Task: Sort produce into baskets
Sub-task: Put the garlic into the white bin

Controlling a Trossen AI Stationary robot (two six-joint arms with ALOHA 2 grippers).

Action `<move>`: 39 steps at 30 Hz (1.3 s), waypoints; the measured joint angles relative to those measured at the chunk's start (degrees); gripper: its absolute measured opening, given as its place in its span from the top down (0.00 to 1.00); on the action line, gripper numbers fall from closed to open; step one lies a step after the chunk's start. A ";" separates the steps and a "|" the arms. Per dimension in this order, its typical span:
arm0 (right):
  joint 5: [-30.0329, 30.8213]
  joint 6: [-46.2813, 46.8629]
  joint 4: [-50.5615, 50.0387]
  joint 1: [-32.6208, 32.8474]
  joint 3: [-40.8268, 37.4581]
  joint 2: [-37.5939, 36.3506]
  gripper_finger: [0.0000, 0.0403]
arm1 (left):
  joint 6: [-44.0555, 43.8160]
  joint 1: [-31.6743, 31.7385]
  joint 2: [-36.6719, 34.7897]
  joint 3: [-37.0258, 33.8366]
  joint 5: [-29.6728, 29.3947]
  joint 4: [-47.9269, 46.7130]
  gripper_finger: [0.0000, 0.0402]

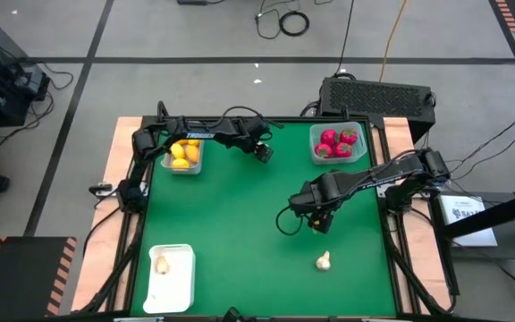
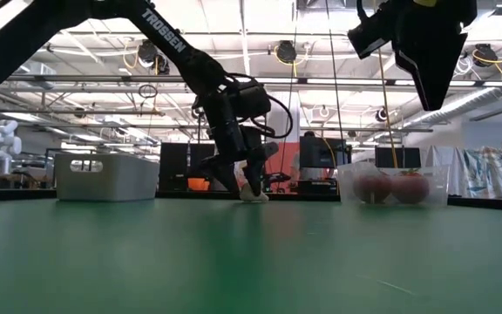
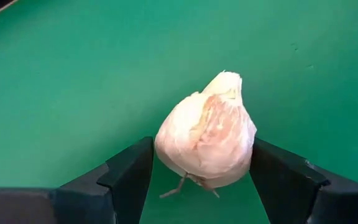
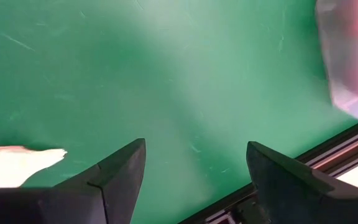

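High view, left to right. White tray (image 1: 182, 292) sits at the near-left corner of the surface (image 1: 240, 224) with one garlic bulb (image 1: 162, 263) already in it. That makes it the garlic target.

Grey bin (image 2: 103, 179) at the far left holds the yellow fruit (image 1: 184, 154).

Left claw (image 3: 201, 146) is low at the far side of the surface, between the two bins, clamped on a garlic bulb (image 3: 205, 134). The wrist view shows both fingers (image 3: 129, 171) pressed on the bulb's wide belly, pointed tip facing away. The grip looks centred.

My read of the step is lift and carry to the tray:
- Raise it straight up before swinging, because the grey bin's wall is close on the way.
- Hold the squeeze steady. The skin is smooth and rounded, so it could squirt out.
- Release low over bare tray floor, beside the bulb already there, not on it.

Right claw (image 4: 196, 144) hovers mid-right, fingers apart and empty. A loose garlic bulb (image 1: 324, 261) lies just nearside of it, likely its next pick.

Clear bin (image 2: 347, 179) at the far right holds the red fruit (image 1: 336, 143).
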 joint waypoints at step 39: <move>7.45 -25.05 18.06 2.56 -0.07 0.02 0.33 | -29.16 -29.76 -32.07 0.00 14.85 -46.30 0.56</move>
